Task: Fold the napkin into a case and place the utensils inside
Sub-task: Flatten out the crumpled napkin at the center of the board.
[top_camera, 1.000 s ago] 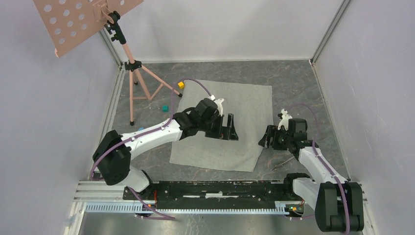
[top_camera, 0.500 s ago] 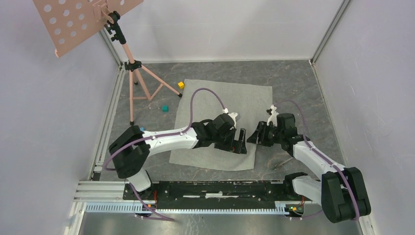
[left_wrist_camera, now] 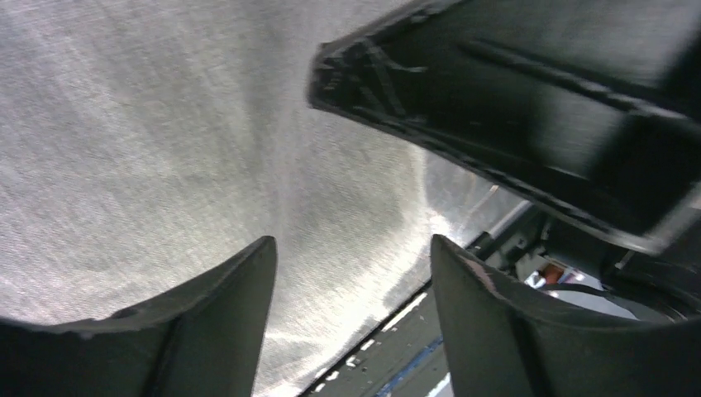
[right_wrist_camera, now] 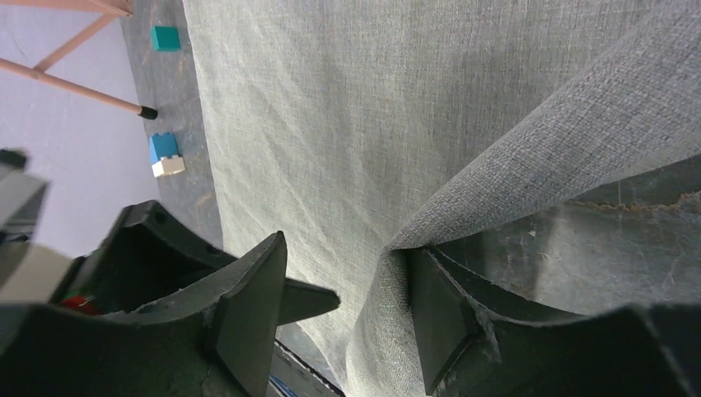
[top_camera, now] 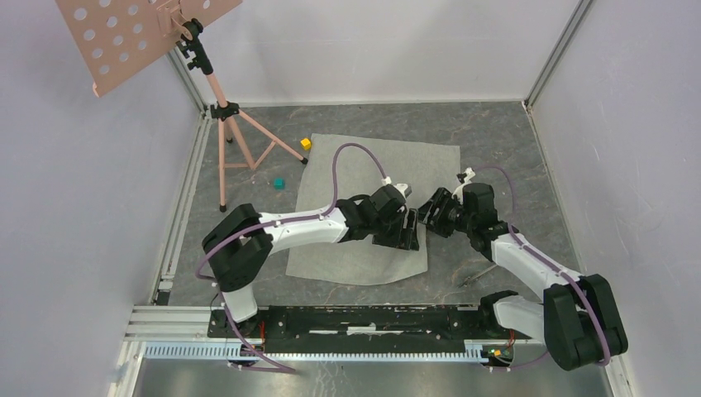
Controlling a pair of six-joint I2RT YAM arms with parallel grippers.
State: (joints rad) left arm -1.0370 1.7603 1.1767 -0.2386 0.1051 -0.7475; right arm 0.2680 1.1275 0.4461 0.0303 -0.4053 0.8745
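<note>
1. The napkin (top_camera: 422,165) lay spread flat on the table (top_camera: 496,141), not yet folded, with only its near right edge raised off the surface
2. We judged it soft, light and limp; it would sag and crease wherever unsupported, so a pinch at an edge or corner suits it best
3. The right gripper (right_wrist_camera: 347,256) had its jaws apart, with the lifted cloth edge riding against one finger, not clamped
4. The left gripper (left_wrist_camera: 351,248) hovered just beside it over the cloth, jaws likewise apart, holding nothing
5. A slim utensil (top_camera: 477,275) lay on the bare table right of the napkin; a yellow cube (top_camera: 305,143) and a teal cube (top_camera: 279,183) sat by its far left corner
</note>
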